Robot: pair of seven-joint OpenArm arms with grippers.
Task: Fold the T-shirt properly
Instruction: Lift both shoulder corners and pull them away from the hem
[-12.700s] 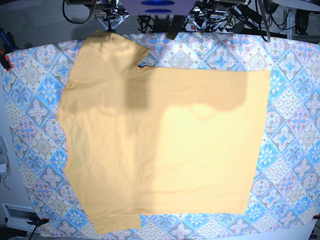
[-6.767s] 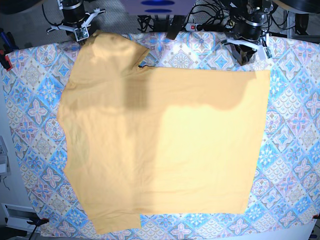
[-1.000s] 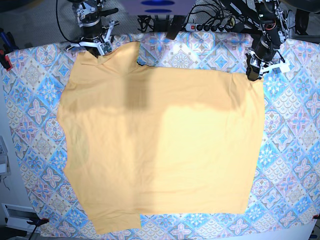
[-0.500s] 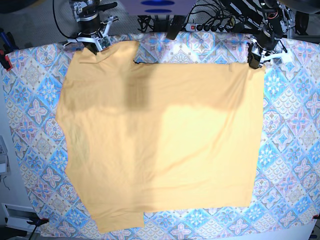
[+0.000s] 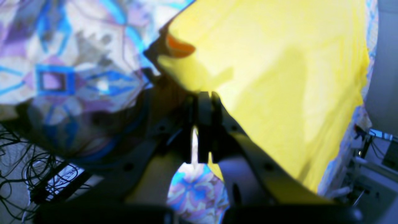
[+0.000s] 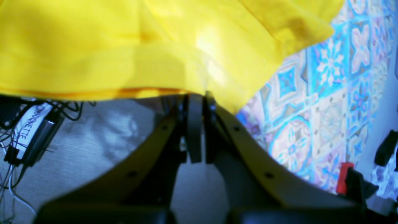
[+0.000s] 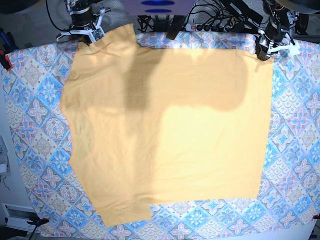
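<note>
At the far left corner of the table, the right gripper is clamped tight on a far corner of the T-shirt, its jaws pressed together over the fabric edge. The shirt lies spread flat across the patterned cloth, covering most of it. At the far right corner, the left gripper pinches the shirt's other far corner.
</note>
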